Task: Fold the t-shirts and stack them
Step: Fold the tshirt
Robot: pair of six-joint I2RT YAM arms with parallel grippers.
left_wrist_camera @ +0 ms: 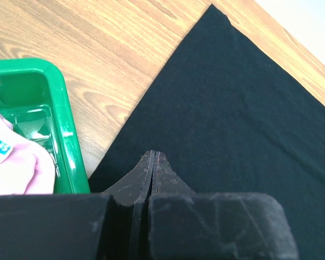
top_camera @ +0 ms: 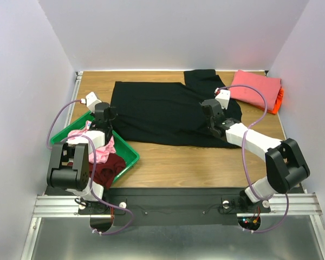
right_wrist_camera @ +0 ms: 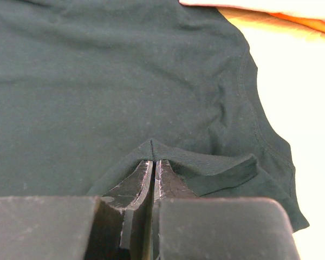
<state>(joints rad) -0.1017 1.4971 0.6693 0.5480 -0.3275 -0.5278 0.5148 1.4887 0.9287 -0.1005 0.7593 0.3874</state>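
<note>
Right wrist view: the right gripper (right_wrist_camera: pixel 153 158) is clenched on a raised fold of the black t-shirt (right_wrist_camera: pixel 124 81), near its right sleeve hem. In the left wrist view, the left gripper (left_wrist_camera: pixel 153 155) is closed at the shirt's left edge; whether cloth is caught there cannot be told. The shirt lies spread across the table (top_camera: pixel 179 162), long axis left to right, sleeves at the right end, one pointing to the far side. A folded coral-pink t-shirt (top_camera: pixel 254 89) lies on an orange t-shirt (top_camera: pixel 280 100) at far right. Near left, the green tray (top_camera: pixel 129 154) holds a light pink t-shirt (top_camera: pixel 102 151) and a dark maroon t-shirt (top_camera: pixel 109 168).
</note>
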